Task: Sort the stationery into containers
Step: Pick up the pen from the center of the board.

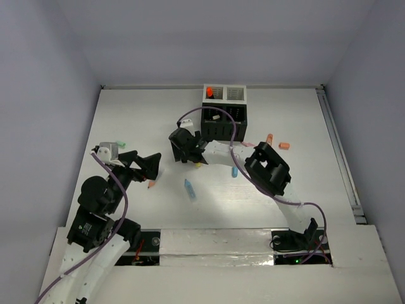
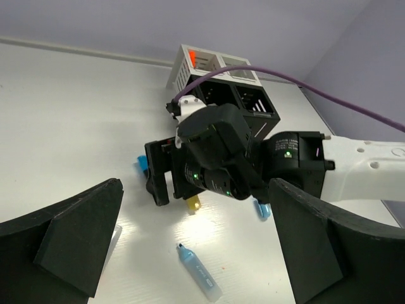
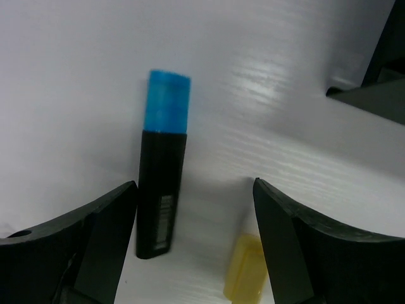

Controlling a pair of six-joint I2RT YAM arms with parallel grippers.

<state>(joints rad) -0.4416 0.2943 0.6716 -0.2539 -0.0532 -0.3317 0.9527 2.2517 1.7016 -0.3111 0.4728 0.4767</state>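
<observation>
The organizer stands at the back: a white part [image 1: 224, 93] with an orange-capped marker [image 1: 209, 92] in it, joined to a black part [image 1: 223, 121]. My right gripper [image 1: 183, 151] is open and low over the table. In the right wrist view [image 3: 193, 190] a black marker with a blue cap [image 3: 162, 183] and a yellow highlighter [image 3: 245, 273] lie between its jaws, neither gripped. My left gripper [image 1: 152, 166] is open and empty; its wrist view [image 2: 196, 187] faces the right gripper [image 2: 166, 183]. A pale blue highlighter [image 2: 200, 273] lies below it.
Another blue item [image 1: 234, 171] lies under the right arm. Two orange pieces [image 1: 269, 139] [image 1: 284, 145] and a pink one [image 1: 247, 144] lie right of the organizer. A teal item [image 1: 120, 144] and an orange-pink one [image 1: 152, 184] lie near my left gripper.
</observation>
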